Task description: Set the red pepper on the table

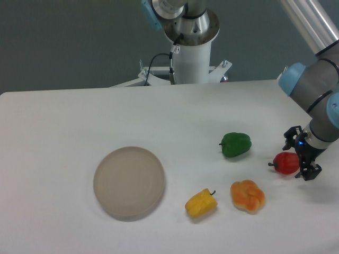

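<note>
The red pepper point(286, 163) is small, glossy and bright red, with a short dark stem pointing left. It rests on the white table point(63, 127) near the right edge. My gripper point(300, 154) comes in from the right and is just to the right of the pepper. Its two black fingers are spread wider than the pepper, one finger point(291, 136) behind it and the other in front. The jaws are open, and the pepper lies at their mouth, touching the tabletop.
A green pepper point(235, 144) lies left of the red one. An orange lobed bread roll and a yellow pepper point(201, 204) lie nearer the front. A round beige-grey plate point(129, 182) sits front left. The arm's base point(189, 47) stands at the back.
</note>
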Tool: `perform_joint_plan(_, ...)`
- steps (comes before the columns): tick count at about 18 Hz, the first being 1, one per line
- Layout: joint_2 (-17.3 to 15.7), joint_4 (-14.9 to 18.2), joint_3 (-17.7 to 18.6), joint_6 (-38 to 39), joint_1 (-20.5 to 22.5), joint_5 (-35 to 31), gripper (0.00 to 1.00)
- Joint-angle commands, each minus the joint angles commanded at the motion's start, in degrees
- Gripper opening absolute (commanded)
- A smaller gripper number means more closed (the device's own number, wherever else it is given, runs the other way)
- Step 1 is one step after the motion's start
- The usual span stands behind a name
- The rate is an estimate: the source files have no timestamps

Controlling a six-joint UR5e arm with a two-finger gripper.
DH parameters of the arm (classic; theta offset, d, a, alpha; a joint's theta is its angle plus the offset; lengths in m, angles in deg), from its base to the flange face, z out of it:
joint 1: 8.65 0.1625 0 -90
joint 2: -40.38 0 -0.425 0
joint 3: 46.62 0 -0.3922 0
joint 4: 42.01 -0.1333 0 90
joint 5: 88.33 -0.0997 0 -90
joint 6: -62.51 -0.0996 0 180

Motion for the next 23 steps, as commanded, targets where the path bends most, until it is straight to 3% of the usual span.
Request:
perform_joint_plan(12,-1.8,-0.1,-5.3,0.3,-5.5,-7.9,1.0)
perform_joint_plan(23,-0.1,-1.1,-9.6,6.8,-11.7,-8.5,1.0)
